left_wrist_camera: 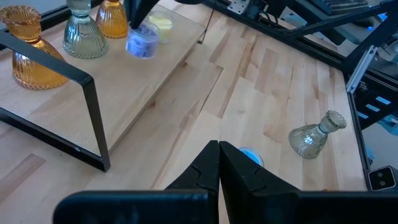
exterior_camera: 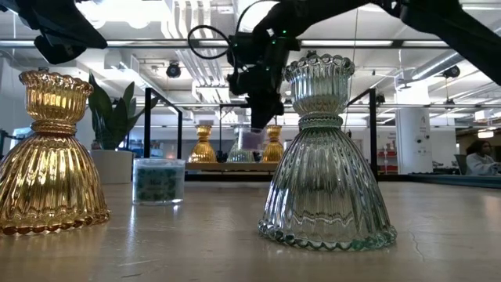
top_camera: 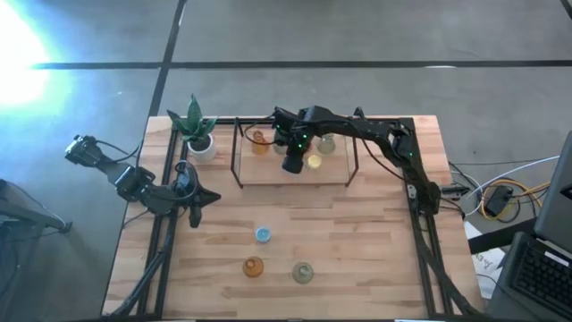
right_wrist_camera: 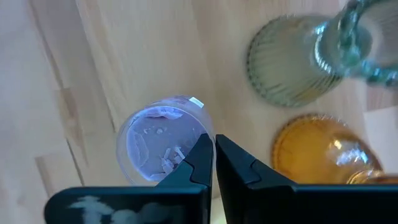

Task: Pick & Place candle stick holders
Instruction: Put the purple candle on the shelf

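My right gripper [top_camera: 293, 163] reaches over the raised wooden platform [top_camera: 268, 174] at the table's far middle, shut on a small purple candle stick holder [right_wrist_camera: 160, 146] that hangs just above the board [exterior_camera: 252, 139]. Two amber holders [top_camera: 259, 140], two green ones [top_camera: 326, 143] and a small yellow one [top_camera: 314, 162] stand on the platform. Nearer, a small blue holder [top_camera: 263, 234], an amber one [top_camera: 253, 266] and a green one [top_camera: 303, 273] stand upright on the table. My left gripper [left_wrist_camera: 219, 152] waits shut at the table's left [top_camera: 193, 210], holding nothing. My right gripper pinches the purple holder's rim [right_wrist_camera: 198, 134] at one side. One finger [right_wrist_camera: 194, 163] is inside the cup and the other [right_wrist_camera: 239, 167] outside. The fingers come from above, pointing steeply down. The holder hangs upright, mouth up, clear of the platform.
A white pot with a green plant [top_camera: 195, 132] stands at the platform's far left corner. Black metal bars [top_camera: 237, 154] frame the platform's sides. Bare wood lies between the platform and the three near holders.
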`<action>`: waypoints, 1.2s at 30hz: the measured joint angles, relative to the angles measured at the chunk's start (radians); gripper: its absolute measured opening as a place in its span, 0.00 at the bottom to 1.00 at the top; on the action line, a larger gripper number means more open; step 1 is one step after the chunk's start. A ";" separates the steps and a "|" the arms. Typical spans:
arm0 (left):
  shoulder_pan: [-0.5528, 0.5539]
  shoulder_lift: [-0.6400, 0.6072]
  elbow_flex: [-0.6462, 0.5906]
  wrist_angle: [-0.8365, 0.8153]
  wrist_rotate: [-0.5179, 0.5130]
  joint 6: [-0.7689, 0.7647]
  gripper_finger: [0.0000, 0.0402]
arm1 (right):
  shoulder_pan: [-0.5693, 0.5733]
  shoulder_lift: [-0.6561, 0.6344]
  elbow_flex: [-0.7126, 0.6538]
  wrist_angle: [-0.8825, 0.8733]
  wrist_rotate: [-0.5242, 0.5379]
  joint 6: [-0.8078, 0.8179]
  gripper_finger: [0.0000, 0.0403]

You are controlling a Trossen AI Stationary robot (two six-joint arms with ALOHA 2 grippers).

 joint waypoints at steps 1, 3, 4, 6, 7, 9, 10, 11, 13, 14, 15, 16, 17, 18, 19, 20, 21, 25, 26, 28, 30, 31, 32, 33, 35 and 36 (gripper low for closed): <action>0.000 0.000 0.000 0.000 0.000 0.000 0.03 | 0.000 0.008 0.011 0.000 0.002 -0.008 0.02; 0.000 0.000 0.000 -0.001 -0.003 0.000 0.03 | -0.001 0.019 0.030 -0.007 0.012 -0.022 0.02; 0.000 0.000 0.000 -0.001 -0.006 0.000 0.03 | -0.001 0.025 0.038 -0.019 0.024 -0.029 0.02; 0.000 0.000 0.000 -0.005 -0.010 0.000 0.03 | -0.002 0.029 0.045 -0.032 0.031 -0.033 0.02; 0.000 0.000 0.000 -0.011 -0.015 0.000 0.03 | -0.003 0.029 0.045 -0.037 0.037 -0.032 0.02; 0.000 0.000 0.000 -0.020 -0.021 0.000 0.03 | -0.006 0.028 0.035 -0.036 0.051 -0.012 0.02; 0.000 0.000 0.000 -0.023 -0.024 0.000 0.03 | -0.008 0.027 0.029 -0.037 0.052 0.003 0.02; 0.000 0.000 0.000 -0.024 -0.026 0.000 0.03 | -0.010 0.027 0.025 -0.038 0.052 0.017 0.02; 0.000 0.000 0.000 -0.025 -0.026 0.001 0.03 | -0.015 0.027 0.023 -0.037 0.052 0.042 0.02; 0.000 0.000 0.000 -0.024 -0.026 0.001 0.03 | -0.018 0.027 0.023 -0.036 0.052 0.053 0.02; 0.000 0.000 0.000 -0.024 -0.026 0.001 0.03 | -0.020 0.026 0.023 -0.034 0.052 0.061 0.02; 0.000 0.000 -0.001 -0.025 -0.026 0.001 0.03 | -0.021 0.025 0.023 -0.033 0.052 0.071 0.02; 0.000 0.000 -0.001 -0.025 -0.026 0.001 0.03 | -0.024 0.025 0.023 -0.033 0.057 0.078 0.02; 0.000 0.000 -0.001 -0.024 -0.026 0.001 0.03 | -0.025 0.025 0.023 -0.033 0.065 0.087 0.02; 0.000 0.000 -0.001 -0.024 -0.026 0.001 0.03 | -0.028 0.025 0.023 -0.033 0.073 0.097 0.02; 0.000 0.000 -0.001 -0.024 -0.026 0.001 0.03 | -0.031 0.025 0.023 -0.032 0.074 0.106 0.02; 0.000 0.000 -0.001 -0.024 -0.026 0.001 0.03 | -0.032 0.025 0.023 -0.032 0.074 0.114 0.02; 0.000 0.000 -0.001 -0.024 -0.026 0.001 0.03 | -0.035 0.025 0.023 -0.034 0.077 0.126 0.02; 0.000 0.000 -0.001 -0.024 -0.026 0.001 0.03 | -0.035 0.025 0.023 -0.038 0.076 0.126 0.02; 0.000 0.000 -0.001 -0.024 -0.026 0.001 0.03 | -0.034 0.024 0.023 -0.047 0.075 0.125 0.02; 0.000 0.000 -0.001 -0.024 -0.026 0.002 0.03 | -0.034 0.024 0.021 -0.047 0.074 0.124 0.02; 0.000 0.000 -0.001 -0.024 -0.026 0.002 0.03 | -0.034 0.024 0.020 -0.047 0.074 0.124 0.02; 0.000 0.000 -0.001 -0.024 -0.026 0.002 0.03 | -0.034 0.024 0.018 -0.047 0.074 0.124 0.02; 0.000 0.000 -0.001 -0.024 -0.026 0.002 0.03 | -0.034 0.024 0.015 -0.046 0.073 0.122 0.02; 0.000 0.000 -0.001 -0.024 -0.026 0.002 0.03 | -0.034 0.024 0.008 -0.047 0.070 0.121 0.02; 0.000 0.000 -0.001 -0.024 -0.026 0.002 0.03 | -0.034 0.024 0.005 -0.047 0.070 0.121 0.02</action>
